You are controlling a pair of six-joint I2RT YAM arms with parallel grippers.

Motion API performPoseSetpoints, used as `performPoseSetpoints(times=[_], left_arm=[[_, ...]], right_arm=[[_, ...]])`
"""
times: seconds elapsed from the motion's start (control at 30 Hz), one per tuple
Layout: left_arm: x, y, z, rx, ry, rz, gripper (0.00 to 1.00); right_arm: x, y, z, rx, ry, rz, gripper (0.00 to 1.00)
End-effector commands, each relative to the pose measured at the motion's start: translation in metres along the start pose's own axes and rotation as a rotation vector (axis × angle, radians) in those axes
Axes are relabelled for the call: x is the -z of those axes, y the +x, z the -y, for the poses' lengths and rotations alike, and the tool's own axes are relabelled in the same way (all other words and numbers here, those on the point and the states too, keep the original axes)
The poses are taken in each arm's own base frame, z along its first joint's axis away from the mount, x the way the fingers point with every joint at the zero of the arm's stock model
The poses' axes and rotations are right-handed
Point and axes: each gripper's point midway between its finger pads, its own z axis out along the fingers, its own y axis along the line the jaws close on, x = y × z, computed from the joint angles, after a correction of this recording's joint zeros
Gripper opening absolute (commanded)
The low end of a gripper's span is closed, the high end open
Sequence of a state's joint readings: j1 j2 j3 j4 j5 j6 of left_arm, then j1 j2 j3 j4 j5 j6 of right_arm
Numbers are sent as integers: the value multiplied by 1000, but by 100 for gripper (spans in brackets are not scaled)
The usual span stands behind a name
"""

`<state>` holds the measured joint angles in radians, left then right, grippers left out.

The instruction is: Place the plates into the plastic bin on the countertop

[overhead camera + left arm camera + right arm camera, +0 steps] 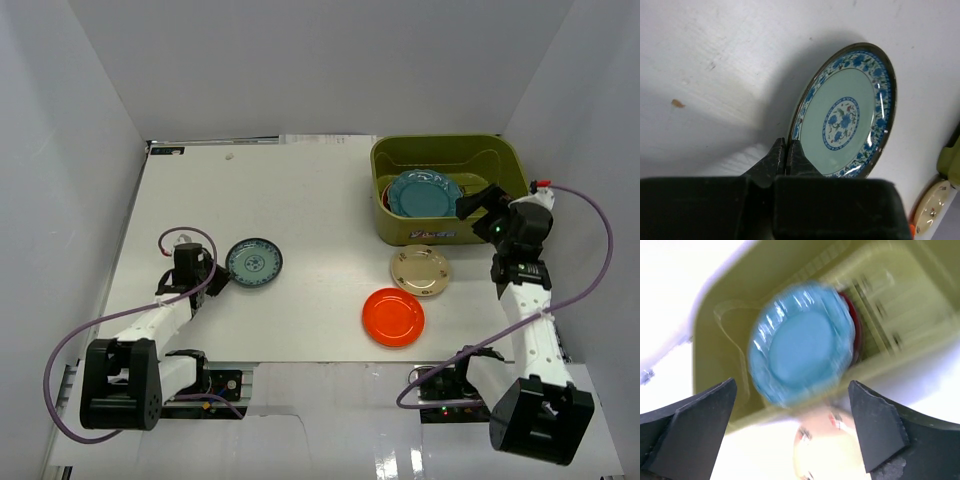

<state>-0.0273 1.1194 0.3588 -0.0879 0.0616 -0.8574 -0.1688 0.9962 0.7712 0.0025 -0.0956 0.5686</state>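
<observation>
The small blue-green patterned plate (pixel 253 263) is on the left of the white countertop (pixel 300 200). My left gripper (pixel 218 282) is shut on its near rim. In the left wrist view the plate (pixel 845 120) looks tilted, with a shadow under it, and my gripper (pixel 787 150) pinches its edge. The olive-green bin (pixel 440 145) at the back right holds the teal plate (pixel 424 193) on top of a red-edged plate (pixel 855 325). My right gripper (pixel 475 205) is open and empty over the bin's near right side. The cream plate (pixel 420 270) and orange plate (pixel 393 317) lie in front of the bin.
Pale grey walls close in the counter on three sides. Purple cables loop beside both arms. A small brown speck (pixel 677 103) lies on the counter left of the patterned plate. The bin's front wall carries a label (pixel 432 235). The right wrist view is blurred.
</observation>
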Motion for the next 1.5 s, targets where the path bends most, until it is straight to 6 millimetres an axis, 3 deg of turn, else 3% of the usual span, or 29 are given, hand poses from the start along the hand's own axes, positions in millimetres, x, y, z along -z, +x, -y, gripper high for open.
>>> performPoseSetpoints(times=[0.0,0.1,0.2,0.23,0.27,0.37,0.4,0.43,0.47,0.67,0.7,0.73,0.83,0.9,0.93,0.97,1.0,1.03,1.1,1.13,1.2,1.23,1.27,1.3,1.33,1.37,1.4,1.43,1.47], left_arm=[[-1,-2,-6,6,-15,25,0],[9,-6,15,-1,73,33,0],[34,-19,56,-32,221,69,0],[46,-27,79,-52,282,89,0],[61,-34,95,-63,334,118,0],[100,-46,147,-113,456,156,0],[111,-41,164,-140,499,145,0],[129,-49,186,-160,551,172,0],[136,-50,195,-167,566,178,0],[163,-33,246,-215,677,127,0],[160,-23,253,-235,675,109,0],[161,-19,259,-245,680,104,0],[163,-6,286,-290,692,107,0],[177,5,312,-329,741,101,0],[166,10,318,-345,715,102,0],[166,14,328,-357,723,106,0],[179,16,347,-376,764,117,0],[165,22,355,-393,739,117,0],[174,19,384,-400,779,141,0],[154,28,392,-421,756,126,0],[144,36,409,-452,753,129,0],[150,30,428,-445,779,149,0],[124,44,432,-469,744,122,0],[116,47,440,-474,739,116,0],[125,41,461,-458,769,130,0],[95,56,465,-472,736,101,0],[106,50,489,-443,773,112,0],[100,55,498,-442,776,103,0],[66,76,500,-467,735,69,0]], right_arm=[[19,33,22,-7,44,-26,100],[37,73,53,-22,113,-48,76],[50,108,84,-38,192,-60,53],[52,118,90,-49,201,-73,50],[55,138,97,-66,199,-109,54],[52,168,102,-102,176,-194,76],[51,171,103,-108,178,-206,79],[51,182,107,-117,197,-249,81],[47,182,104,-120,173,-249,81],[38,206,112,-179,185,-317,52],[37,207,114,-180,190,-315,48],[36,208,115,-191,199,-314,34],[34,197,110,-200,190,-281,8],[37,190,109,-199,201,-265,8],[37,171,99,-185,172,-206,8],[42,167,101,-174,197,-199,8],[44,156,96,-167,191,-168,8],[49,126,81,-153,156,-87,8],[62,102,67,-131,137,-39,8],[68,74,52,-116,116,21,8],[81,55,43,-92,121,55,8],[86,45,38,-84,117,76,8],[95,22,23,-71,92,123,8],[101,13,17,-70,89,138,8],[107,0,13,-67,92,175,8],[117,-24,-2,-57,68,229,8],[122,-36,-5,-54,84,257,8],[127,-48,-10,-48,82,280,8],[136,-69,-21,-30,74,324,8]])
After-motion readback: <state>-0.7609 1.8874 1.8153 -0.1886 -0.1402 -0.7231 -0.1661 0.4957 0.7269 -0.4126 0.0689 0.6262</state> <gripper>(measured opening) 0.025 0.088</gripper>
